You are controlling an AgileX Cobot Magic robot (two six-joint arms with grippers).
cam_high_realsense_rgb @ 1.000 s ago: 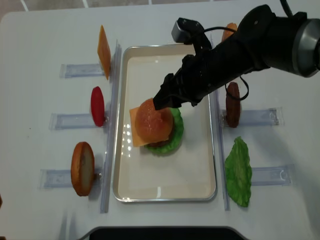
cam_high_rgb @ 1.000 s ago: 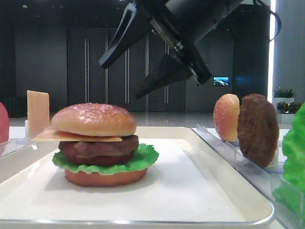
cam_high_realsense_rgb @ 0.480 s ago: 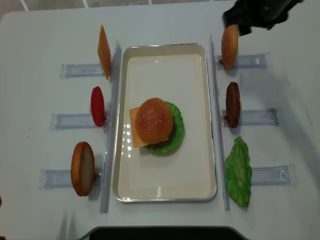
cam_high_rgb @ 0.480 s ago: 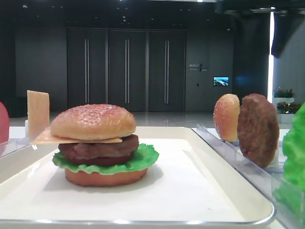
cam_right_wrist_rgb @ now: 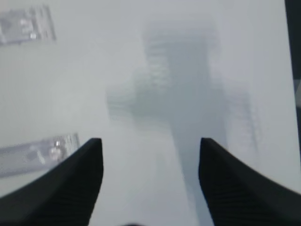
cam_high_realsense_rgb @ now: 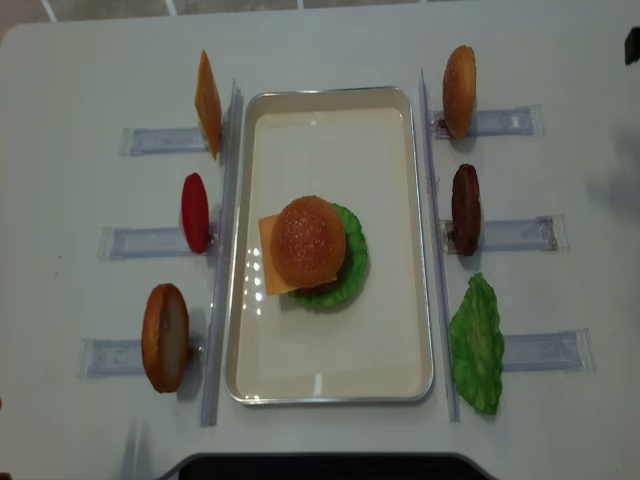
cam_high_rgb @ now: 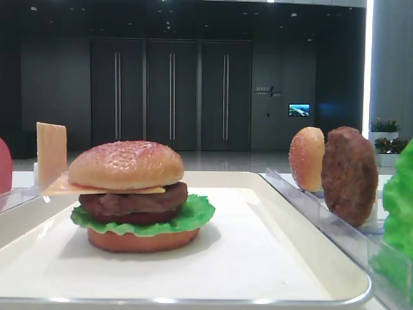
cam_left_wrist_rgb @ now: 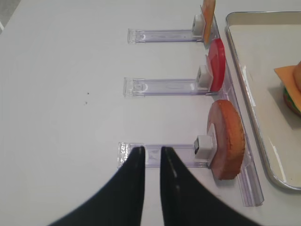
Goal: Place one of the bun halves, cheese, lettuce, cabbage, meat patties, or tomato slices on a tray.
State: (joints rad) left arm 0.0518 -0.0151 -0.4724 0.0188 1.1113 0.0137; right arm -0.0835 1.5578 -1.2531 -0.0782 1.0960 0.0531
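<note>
On the cream tray stands a stack: sesame top bun half, cheese, meat patty, lettuce, flat bottom bun. My right gripper hangs partly open over bare white table, holding nothing, far right of the tray. My left gripper hovers short of the clear racks left of the tray; only a narrow gap shows between its jaws, with nothing in it. A tomato slice stands in a left rack. A lettuce leaf stands in a right rack.
Clear racks flank the tray. On the left stand a cheese slice and a bun half. The right side holds another bun half, a patty and a lettuce leaf. A dark arm part shows at the right edge.
The right arm has pulled away from above the stack, up and to the right, almost out of the overhead view and wholly out of the exterior high view. The top bun stays on the stack.
</note>
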